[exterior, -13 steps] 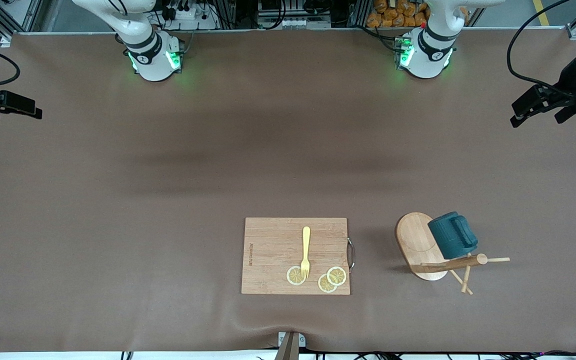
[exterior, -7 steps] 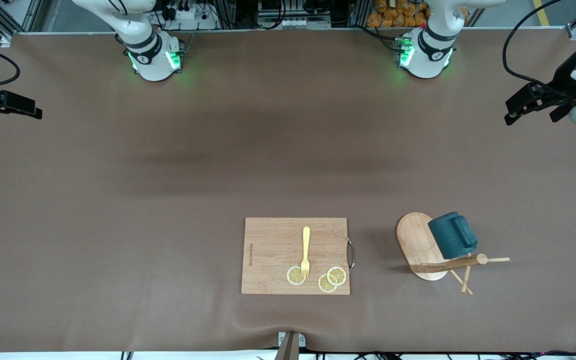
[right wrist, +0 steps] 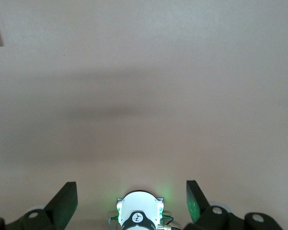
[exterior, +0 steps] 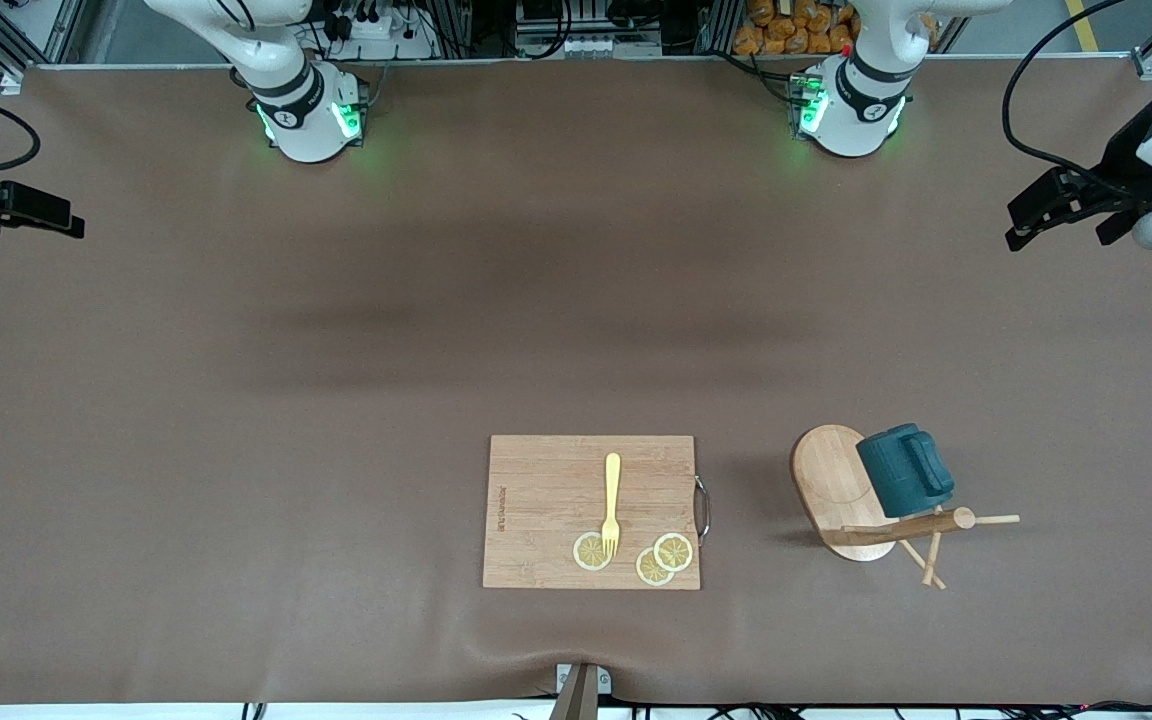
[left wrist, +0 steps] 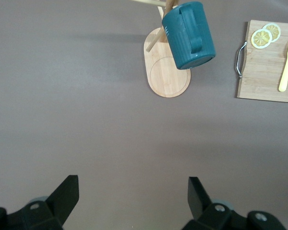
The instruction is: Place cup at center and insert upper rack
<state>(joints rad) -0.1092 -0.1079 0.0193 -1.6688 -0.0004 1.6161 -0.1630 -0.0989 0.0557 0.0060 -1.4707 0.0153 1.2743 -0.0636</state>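
Note:
The dark teal ribbed cup (exterior: 904,470) hangs tilted on a peg of the light wooden mug stand (exterior: 898,530), over its oval base (exterior: 828,478). Thin pegs stick out near the round post top. The stand is toward the left arm's end of the table, near the front camera. The left wrist view shows the cup (left wrist: 189,36) with its handle and the base (left wrist: 167,79). My left gripper (exterior: 1041,225) is open and empty, high over the table's edge at the left arm's end (left wrist: 133,196). My right gripper (exterior: 61,215) is open and empty, waiting at the right arm's end (right wrist: 132,201).
A rectangular wooden cutting board (exterior: 546,480) lies beside the stand, toward the table's middle. It carries a yellow fork (exterior: 612,500) and three lemon slices (exterior: 673,551). It has a metal handle (exterior: 702,508) on the stand's side. The right arm's base (right wrist: 139,216) shows under the right gripper.
My left gripper has shifted a little toward the table's middle. The right arm, cup and stand have not moved.

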